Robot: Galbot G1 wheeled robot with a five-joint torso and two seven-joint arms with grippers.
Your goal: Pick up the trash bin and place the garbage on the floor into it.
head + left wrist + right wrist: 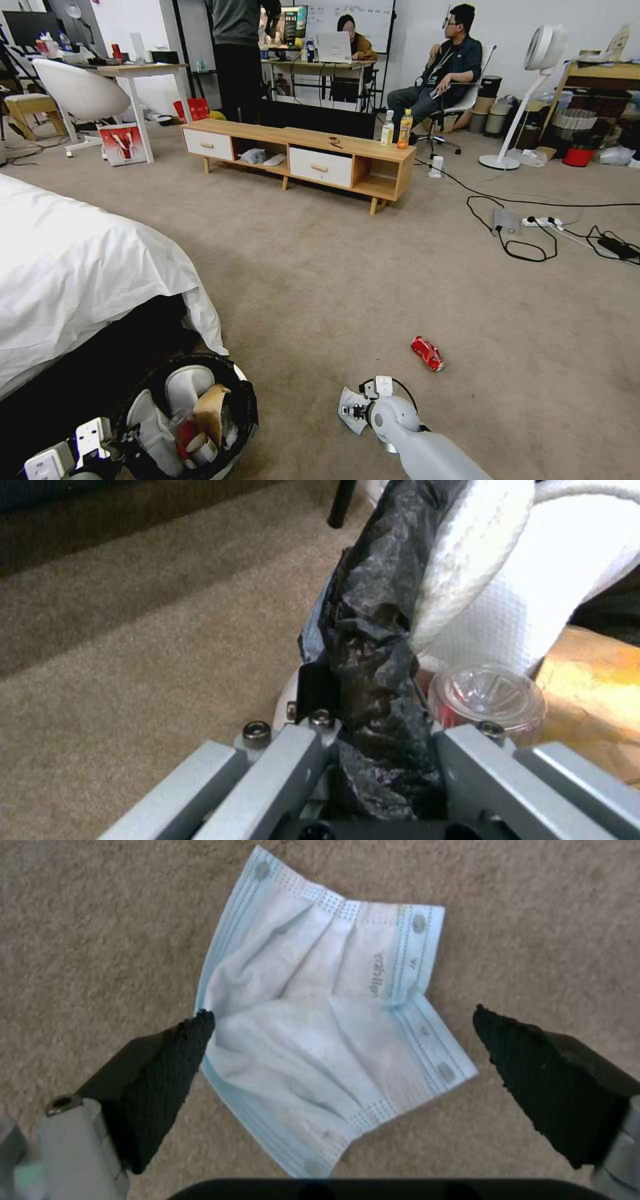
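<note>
Gripping left gripper (373,760): at about 7 o'clock in the head view, its jaws clamped together on the bag-covered rim of the trash bin (237,400); in the left wrist view the black bag (373,645) is pinched between the two grey finger bars.
Trash bin: round and white, lined with the black bag, at 7 o'clock in the head view, just beside the foot of the bed (80,280) with its white cover; whether its base rests on the floor (320,280) or hangs clear is hard to tell.
Bin contents: crumpled white tissues (187,387), a brown paper bag (212,407) and a red-and-white paper cup (193,443); the left wrist view also shows a clear plastic bottle base (487,695) lying against the tissue.
Face mask (327,1005): pale blue and white, creased, lying flat on the beige carpet at about 6 o'clock in the head view.
Right gripper (340,1065): directly over the mask, jaws wide apart, one black pad (167,1075) at the mask's edge and the other off to its far side, not closed on it.
Soda can (427,353): crushed, red, on the carpet at about 5 o'clock, near the right gripper but apart from it.
TV cabinet (300,157): low, wooden, at 12 o'clock, well apart from the litter.
</note>
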